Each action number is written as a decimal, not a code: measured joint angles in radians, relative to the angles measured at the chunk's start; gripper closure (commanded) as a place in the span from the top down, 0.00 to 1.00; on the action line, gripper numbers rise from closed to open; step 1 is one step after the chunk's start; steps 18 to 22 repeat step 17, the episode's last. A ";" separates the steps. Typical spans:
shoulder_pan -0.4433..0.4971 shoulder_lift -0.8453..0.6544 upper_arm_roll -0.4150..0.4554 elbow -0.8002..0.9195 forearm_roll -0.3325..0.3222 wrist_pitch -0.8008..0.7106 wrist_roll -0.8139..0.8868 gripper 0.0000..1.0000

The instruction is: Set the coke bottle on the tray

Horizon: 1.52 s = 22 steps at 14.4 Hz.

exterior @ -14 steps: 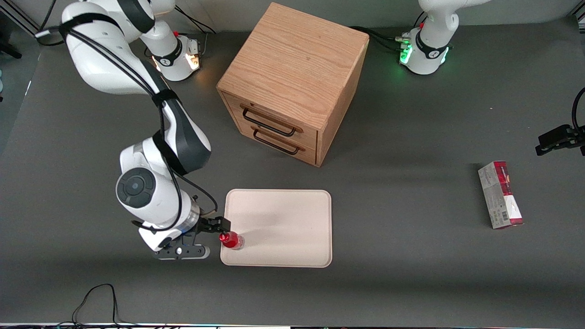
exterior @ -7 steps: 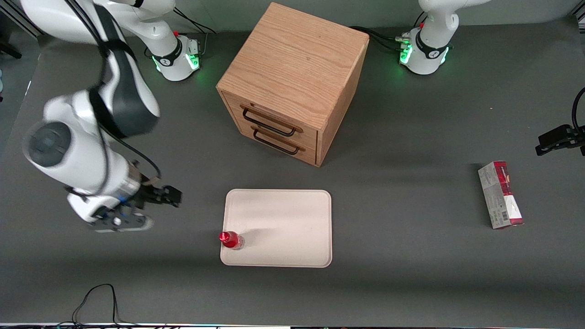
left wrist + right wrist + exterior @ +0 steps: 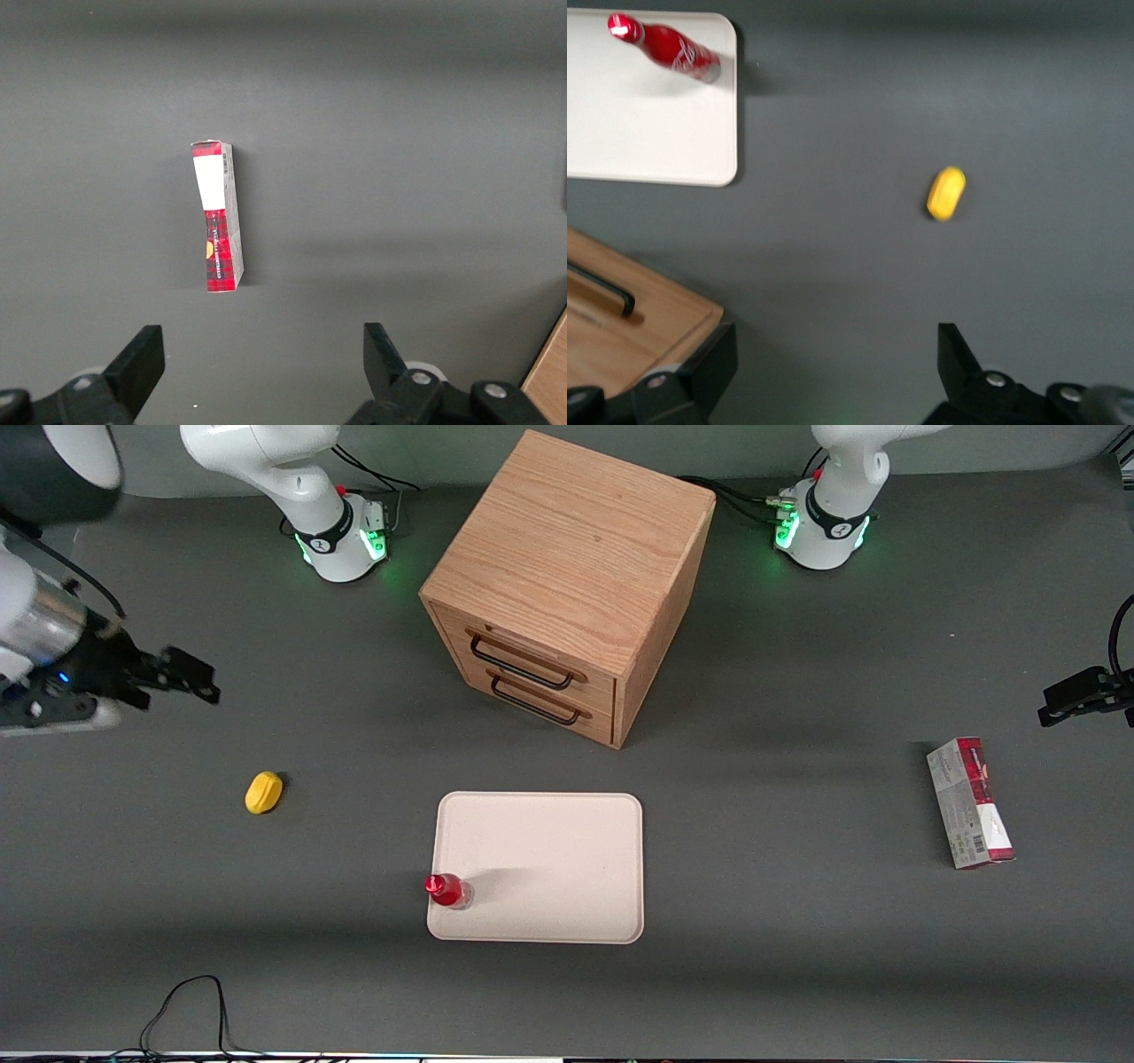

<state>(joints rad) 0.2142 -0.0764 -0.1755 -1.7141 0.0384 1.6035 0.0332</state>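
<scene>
The coke bottle (image 3: 446,890), small and red with a red cap, stands upright on the cream-beige tray (image 3: 549,868), in the tray's corner nearest the front camera on the working arm's side. It also shows in the right wrist view (image 3: 671,49), on the tray (image 3: 647,124). My gripper (image 3: 197,677) is open and empty, raised high above the table at the working arm's end, well away from the bottle and tray. Its two dark fingers (image 3: 700,372) stand wide apart with only bare table between them.
A small yellow object (image 3: 263,792) lies on the table between my gripper and the tray; it also shows in the right wrist view (image 3: 946,193). A wooden two-drawer cabinet (image 3: 567,584) stands farther from the front camera than the tray. A red-and-grey carton (image 3: 969,802) lies toward the parked arm's end.
My gripper has let go of the bottle, risen, and swung away toward the working arm's end of the table. The bottle stays standing on the tray. The yellow object has come into view.
</scene>
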 measured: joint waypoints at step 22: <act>0.001 -0.068 -0.007 -0.084 -0.033 0.034 0.000 1.00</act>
